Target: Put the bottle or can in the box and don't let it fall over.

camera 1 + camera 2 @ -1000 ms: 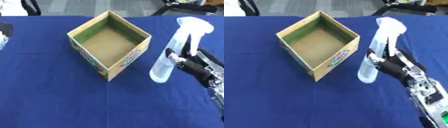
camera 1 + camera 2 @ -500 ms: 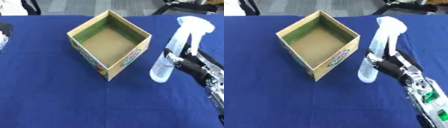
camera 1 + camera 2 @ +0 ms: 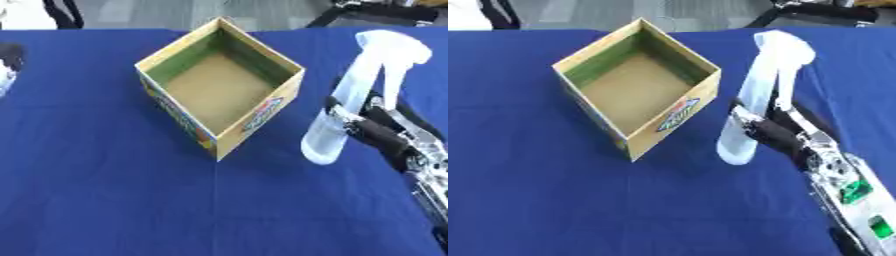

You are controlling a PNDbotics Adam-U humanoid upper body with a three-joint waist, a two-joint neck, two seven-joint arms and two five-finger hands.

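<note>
Right hand: the right hand (image 3: 776, 132) comes in from the lower right, its fingers open round the lower body of the spray bottle (image 3: 354, 97), not yet grasping it.
Bottle: a pale, translucent spray bottle with a white trigger head; it stands directly at the hand's open fingers, its base on the blue tablecloth (image 3: 105, 190).
Long axis: upright, the head at the top, the base below.
Box: the open cardboard box (image 3: 219, 92) stands to the left of the hand, near it but apart, one corner turned toward the camera; its inside looks empty.
Key relation: the box opening lies left and slightly beyond the bottle, so the move would seem to be a lift over the near right wall, then a straight lowering.
In the way: only that right wall and its rim; the tall bottle already stands on its base.
Left hand: a dark shape at the far left edge (image 3: 9, 62), well apart from bottle and box; its fingers cannot be made out.
Nearer hand: the right, not yet holding.
</note>
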